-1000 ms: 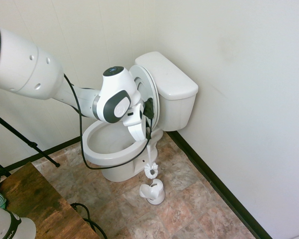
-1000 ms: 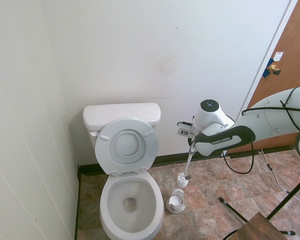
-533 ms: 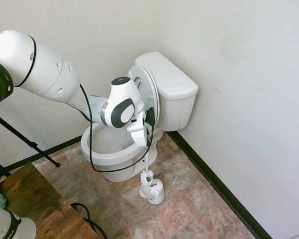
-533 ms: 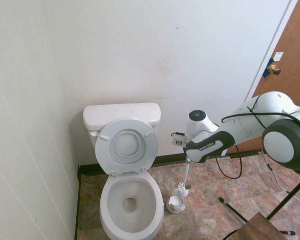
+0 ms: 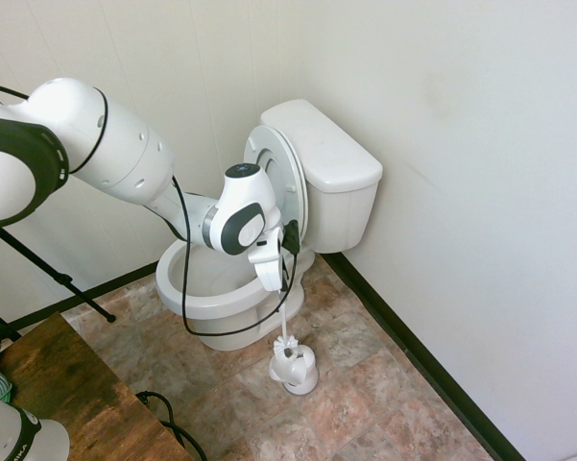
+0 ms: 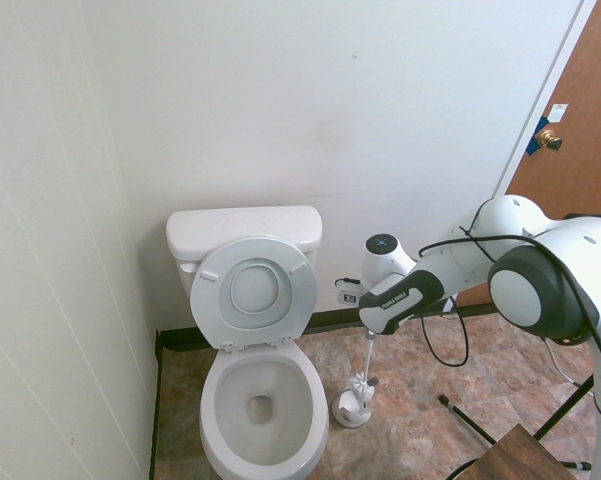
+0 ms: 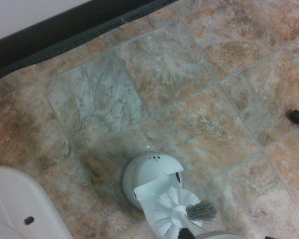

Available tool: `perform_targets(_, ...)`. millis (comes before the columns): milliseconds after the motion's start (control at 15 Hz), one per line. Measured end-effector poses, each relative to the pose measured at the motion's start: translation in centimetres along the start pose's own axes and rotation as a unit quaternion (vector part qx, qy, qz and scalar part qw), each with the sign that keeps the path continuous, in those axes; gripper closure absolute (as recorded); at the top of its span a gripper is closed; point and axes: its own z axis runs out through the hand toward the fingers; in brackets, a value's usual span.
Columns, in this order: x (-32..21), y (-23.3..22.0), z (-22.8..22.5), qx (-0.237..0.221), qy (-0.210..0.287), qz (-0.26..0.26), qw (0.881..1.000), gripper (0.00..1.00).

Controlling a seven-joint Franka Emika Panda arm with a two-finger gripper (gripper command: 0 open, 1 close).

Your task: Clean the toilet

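Hand [image 5: 276, 284] was clamped on the upright brush [image 5: 286, 338], its head just above the holder [image 5: 295, 369], with the toilet [image 5: 221, 279] close alongside.

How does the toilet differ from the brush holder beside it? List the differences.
The toilet is far larger than the brush holder. The toilet stands against the wall, while the brush holder sits out on the tiled floor beside the bowl. The toilet's lid is raised and its bowl open, while the brush holder has a brush at its mouth, held by the gripper. Both are white.
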Motion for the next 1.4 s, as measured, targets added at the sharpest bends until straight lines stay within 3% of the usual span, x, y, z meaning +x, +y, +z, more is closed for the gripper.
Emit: perform_targets(1400, -0.6, -5.2, 10.4, -0.081, -0.011, -0.006, 0.997, 1.0)
